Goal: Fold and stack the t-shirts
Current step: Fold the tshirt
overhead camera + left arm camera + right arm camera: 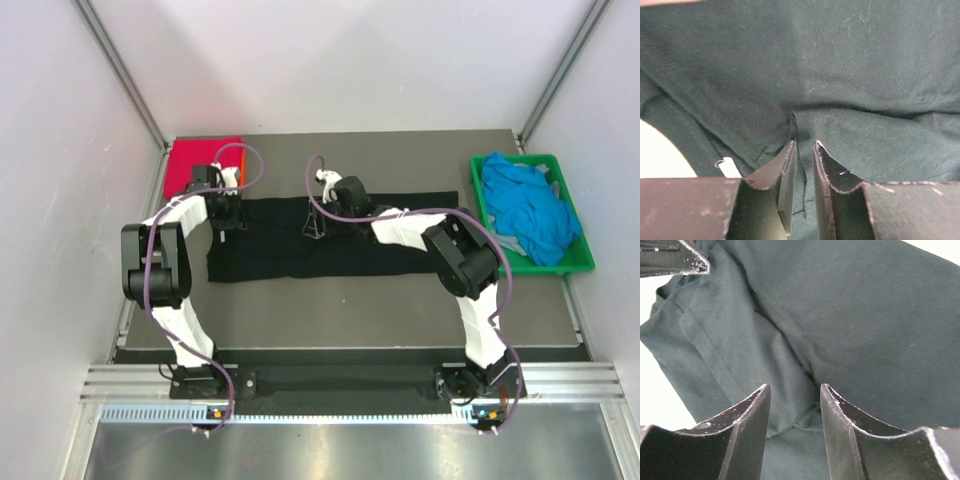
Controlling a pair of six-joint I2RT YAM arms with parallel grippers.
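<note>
Top external view, going left to right: a red shirt (200,165) sits folded flat in the far left corner of the bench (350,310), with a sliver of orange cloth poking out at its right edge, too small to say more. Just in front of it the left gripper (228,215) is down on the left end of the black shirt (300,255). That shirt is spread out as a long dark band across the middle of the bench. The right gripper (316,225) is over the back edge of the same shirt, roughly mid-bench. Way over on the right there's a green crate (575,262) with a rumpled heap of blue shirts (530,205) in it, well apart from the black one.

Left wrist view: the left gripper (805,145) has its jaws nearly together, closing over the black shirt (850,75). A small white tag (729,167) shows just left of the fingers.

Right wrist view: the right gripper (795,390) has its jaws part open with nothing clamped. The black shirt (865,330) lies wrinkled under and between them, and I can't tell whether the tips touch it.
</note>
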